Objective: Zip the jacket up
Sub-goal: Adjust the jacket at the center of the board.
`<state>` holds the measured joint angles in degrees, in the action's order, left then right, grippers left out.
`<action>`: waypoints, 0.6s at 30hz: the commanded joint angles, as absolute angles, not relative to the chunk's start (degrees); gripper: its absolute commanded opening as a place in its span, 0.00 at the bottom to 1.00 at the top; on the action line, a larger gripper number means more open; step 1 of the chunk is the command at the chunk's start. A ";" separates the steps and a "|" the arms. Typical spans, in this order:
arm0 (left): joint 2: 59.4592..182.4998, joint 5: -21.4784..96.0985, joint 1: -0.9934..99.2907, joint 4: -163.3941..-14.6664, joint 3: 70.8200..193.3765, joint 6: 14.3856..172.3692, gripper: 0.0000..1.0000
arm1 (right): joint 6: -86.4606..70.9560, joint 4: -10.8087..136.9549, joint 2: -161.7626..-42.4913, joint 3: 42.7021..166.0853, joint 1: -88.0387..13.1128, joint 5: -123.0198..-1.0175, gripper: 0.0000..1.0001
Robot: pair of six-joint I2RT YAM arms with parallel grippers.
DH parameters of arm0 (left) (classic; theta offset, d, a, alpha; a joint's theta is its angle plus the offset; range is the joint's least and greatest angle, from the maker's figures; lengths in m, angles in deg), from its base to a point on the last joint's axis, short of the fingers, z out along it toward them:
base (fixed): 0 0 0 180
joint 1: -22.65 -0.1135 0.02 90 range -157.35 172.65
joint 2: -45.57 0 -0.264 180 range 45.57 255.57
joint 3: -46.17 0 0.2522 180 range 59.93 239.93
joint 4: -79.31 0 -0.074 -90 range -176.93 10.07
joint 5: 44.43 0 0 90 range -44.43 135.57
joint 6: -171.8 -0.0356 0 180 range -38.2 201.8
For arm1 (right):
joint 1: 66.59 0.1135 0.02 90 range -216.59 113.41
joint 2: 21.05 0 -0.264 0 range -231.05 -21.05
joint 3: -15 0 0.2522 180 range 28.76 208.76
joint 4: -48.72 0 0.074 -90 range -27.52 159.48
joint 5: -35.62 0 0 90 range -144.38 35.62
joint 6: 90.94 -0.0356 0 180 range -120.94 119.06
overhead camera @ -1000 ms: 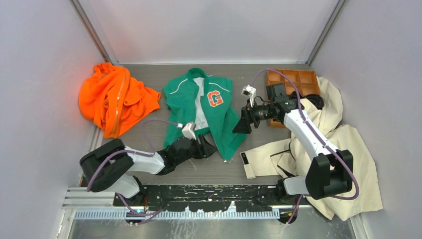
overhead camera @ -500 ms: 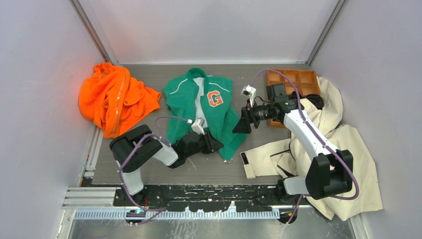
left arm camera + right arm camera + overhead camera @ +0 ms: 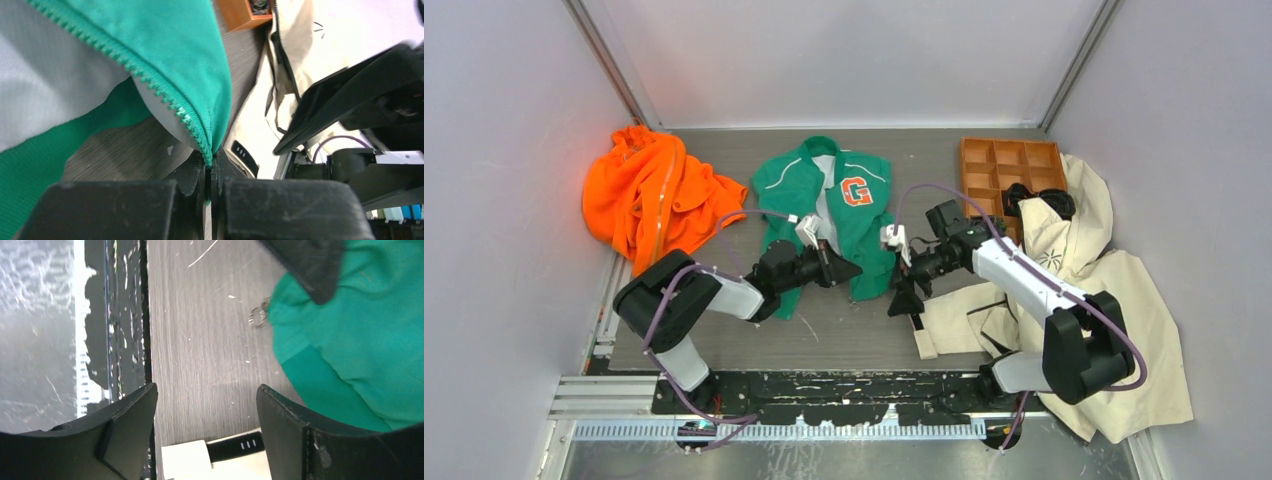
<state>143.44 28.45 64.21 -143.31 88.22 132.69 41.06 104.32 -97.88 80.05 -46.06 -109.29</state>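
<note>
Jacket edge newly clamped in left pincer; right pincer spread, empty, lowered near hem.

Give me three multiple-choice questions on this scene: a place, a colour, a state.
1. Where is the orange garment? A on the left arm's side of the jacket; B on the right arm's side; C on it.
2. The jacket's G patch is: A blue; B orange and white; C black.
3. The left gripper is: A wide open; B shut on nothing; C shut on the jacket's zipper edge.
1 A, the top view shows it there. 2 B, those colours show on the chest. 3 C, the wrist view shows that edge pinched.
</note>
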 commanded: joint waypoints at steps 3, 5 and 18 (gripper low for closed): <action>139.82 17.57 62.49 -146.06 91.18 127.17 0.00 | 50.44 101.08 -96.75 78.05 -40.41 -104.57 0.70; 139.49 17.29 62.18 -145.44 91.92 127.52 0.00 | 48.95 99.30 -96.80 77.69 -40.04 -103.82 0.64; 138.78 12.87 61.24 -143.93 96.73 131.55 0.00 | 25.23 85.98 -96.84 78.69 -43.89 -97.80 0.63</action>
<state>141.23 15.79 61.78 -141.49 93.91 130.16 33.15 92.72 -97.91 77.38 -43.30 -100.16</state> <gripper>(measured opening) 0.017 0.620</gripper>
